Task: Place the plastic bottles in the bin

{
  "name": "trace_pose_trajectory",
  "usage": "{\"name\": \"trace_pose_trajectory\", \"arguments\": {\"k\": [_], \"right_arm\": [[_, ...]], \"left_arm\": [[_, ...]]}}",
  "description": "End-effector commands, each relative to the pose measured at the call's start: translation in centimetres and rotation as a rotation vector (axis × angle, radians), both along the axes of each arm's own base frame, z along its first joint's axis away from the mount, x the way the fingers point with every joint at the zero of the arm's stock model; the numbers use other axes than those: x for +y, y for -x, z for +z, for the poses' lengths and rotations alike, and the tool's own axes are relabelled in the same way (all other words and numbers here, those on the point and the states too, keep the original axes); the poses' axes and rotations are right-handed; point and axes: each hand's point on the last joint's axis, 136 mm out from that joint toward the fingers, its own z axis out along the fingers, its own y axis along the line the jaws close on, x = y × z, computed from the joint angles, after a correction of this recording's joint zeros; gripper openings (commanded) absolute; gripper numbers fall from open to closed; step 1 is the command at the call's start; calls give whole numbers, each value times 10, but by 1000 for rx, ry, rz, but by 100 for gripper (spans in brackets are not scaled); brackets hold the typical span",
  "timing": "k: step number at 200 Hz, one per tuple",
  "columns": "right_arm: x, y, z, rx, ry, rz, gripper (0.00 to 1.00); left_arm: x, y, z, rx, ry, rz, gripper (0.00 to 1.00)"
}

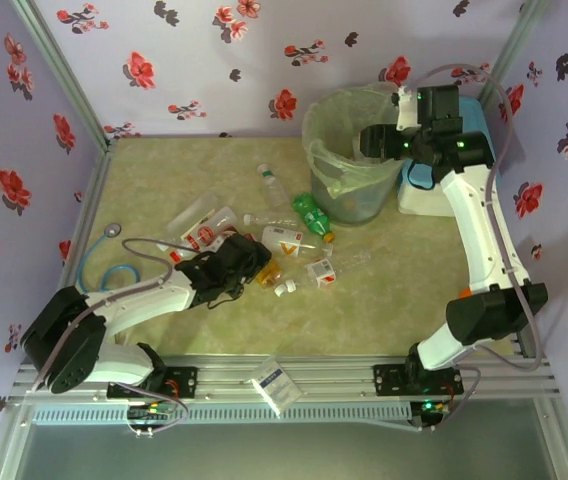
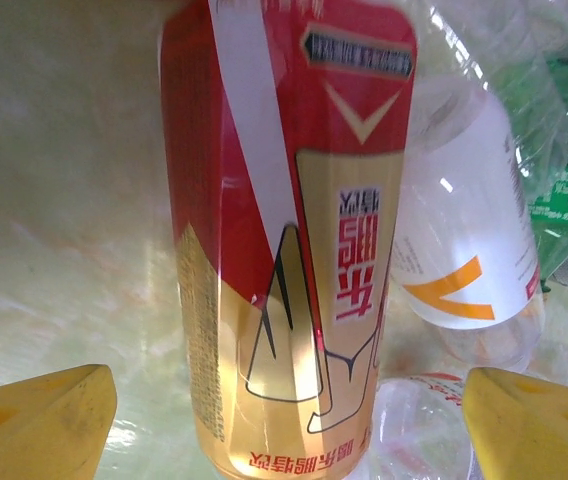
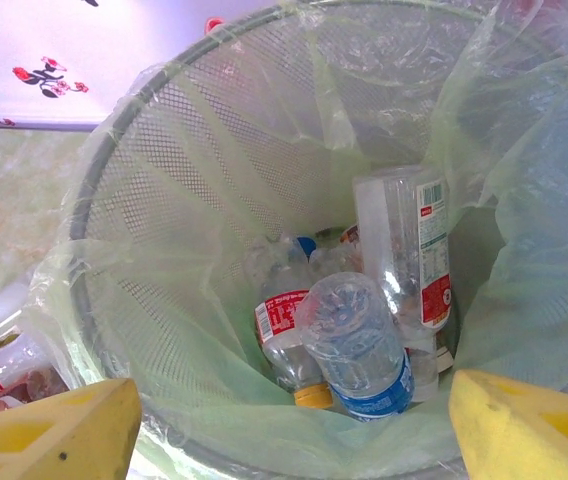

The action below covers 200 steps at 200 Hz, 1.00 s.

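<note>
Nearest me, the left gripper [image 2: 284, 430] sits low over the surface [image 1: 164, 180]. Its jaws are spread wide either side of a red-and-gold bottle [image 2: 284, 250] and stand clear of it. That bottle lies on its side, with its long axis running straight away from the wrist camera. Its glossy label reads upside down (so probably cap end toward me, though that end is cut off). Just beside it on the right lies a clear bottle [image 2: 464, 250] with a white wrap and an orange tick, angled slightly off the first. Beyond them a crinkled green bottle [image 1: 314, 213] lies flat, yellow cap at its nearer end. Other clear bottles are scattered around it at all angles on the mottled pale green surface. Farthest off, the round bin [image 1: 359, 195] stands upright, mesh-walled and lined with a thin pale green bag. The right gripper [image 3: 284, 420] hangs over its mouth, jaws wide and empty. Inside, several bottles [image 3: 354, 345] lean on end, heaped at the bottom.
</note>
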Motion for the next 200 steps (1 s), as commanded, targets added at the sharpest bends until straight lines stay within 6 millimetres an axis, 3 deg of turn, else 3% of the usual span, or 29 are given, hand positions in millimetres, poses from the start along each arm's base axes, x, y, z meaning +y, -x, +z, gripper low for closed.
{"name": "trace_pose_trajectory", "arguments": {"k": [1, 46, 103, 127, 166, 200], "right_arm": [[2, 5, 14, -49, -27, 0, 82], [3, 7, 13, -52, -33, 3, 82], [4, 8, 9, -40, -36, 7, 82], [5, 9, 7, -36, -41, 8, 82], [6, 16, 14, -47, -54, 10, 82], [19, 31, 32, -84, -81, 41, 82]], "left_arm": [[-8, -2, -7, 10, 32, 66, 90], [-5, -1, -42, 35, 42, 127, 88], [-22, -5, -50, 27, 44, 86, 88], [-23, -3, -51, 24, 49, 80, 77], [-27, -6, -29, -37, 49, 26, 64], [-38, -12, 14, -150, 57, -50, 57]]}}
